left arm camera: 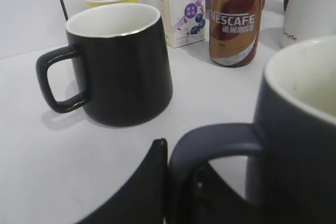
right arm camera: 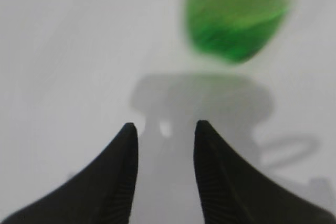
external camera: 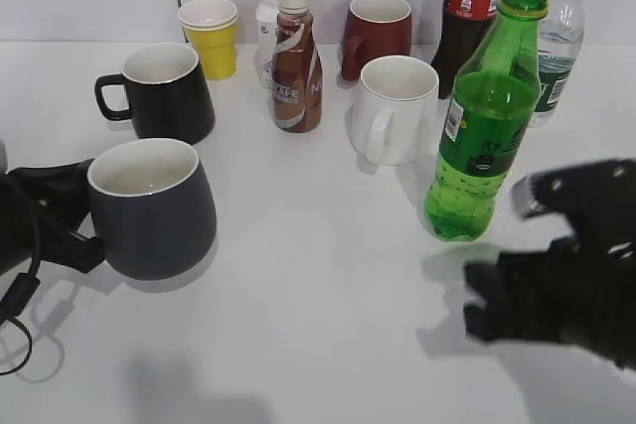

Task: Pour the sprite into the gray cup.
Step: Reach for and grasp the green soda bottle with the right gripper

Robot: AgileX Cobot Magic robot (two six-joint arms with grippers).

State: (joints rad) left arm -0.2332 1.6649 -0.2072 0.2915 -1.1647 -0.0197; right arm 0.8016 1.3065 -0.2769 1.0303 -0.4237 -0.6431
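The sprite [external camera: 484, 121] is a tall green bottle without a cap, upright at the right of the table. It shows blurred at the top of the right wrist view [right arm camera: 236, 14]. The gray cup [external camera: 154, 208] stands at the front left, empty, with an off-white inside. My left gripper [external camera: 60, 220] is shut on the gray cup's handle [left arm camera: 210, 145]; one finger is outside the loop and one inside it. My right gripper [right arm camera: 165, 135] is open and empty. It hangs above the table, just in front of the sprite [external camera: 542, 285].
A black mug [external camera: 164, 91] stands behind the gray cup. A white mug [external camera: 396, 109], a brown Nescafe bottle [external camera: 296, 62], a yellow paper cup [external camera: 211, 37], a red mug [external camera: 378, 35], a cola bottle [external camera: 469, 12] and a water bottle [external camera: 558, 42] stand further back.
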